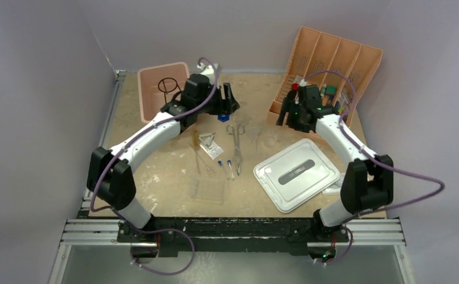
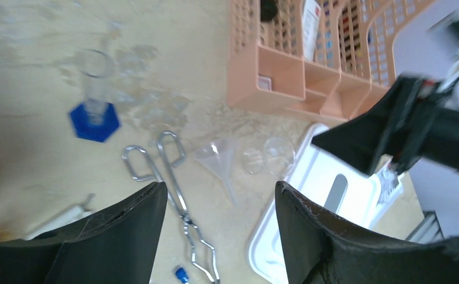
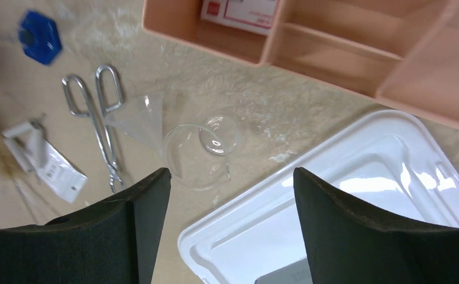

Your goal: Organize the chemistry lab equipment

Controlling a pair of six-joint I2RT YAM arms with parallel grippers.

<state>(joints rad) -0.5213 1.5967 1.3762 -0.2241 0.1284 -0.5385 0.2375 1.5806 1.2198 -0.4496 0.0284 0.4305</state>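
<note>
My left gripper (image 1: 228,100) hangs open and empty just behind the blue-based glass piece (image 1: 221,117), which stands upright (image 2: 94,121). The steel forceps (image 1: 236,142) lie in mid-table, partly between the left fingertips in the left wrist view (image 2: 174,195). Two blue-capped tubes (image 1: 225,167) lie nearer, beside a clear plastic tray (image 1: 209,189). A black wire ring (image 1: 168,84) sits in the pink bin (image 1: 150,100). My right gripper (image 1: 285,111) is open and empty at the divided organizer's (image 1: 333,59) front, above a clear funnel (image 3: 138,121) and watch glasses (image 3: 194,157).
A white plastic lid (image 1: 296,173) lies at the front right, under the right fingers (image 3: 363,195). A small white packet (image 1: 209,144) rests left of the forceps. The organizer's compartments hold several small items. Walls close in the table on three sides.
</note>
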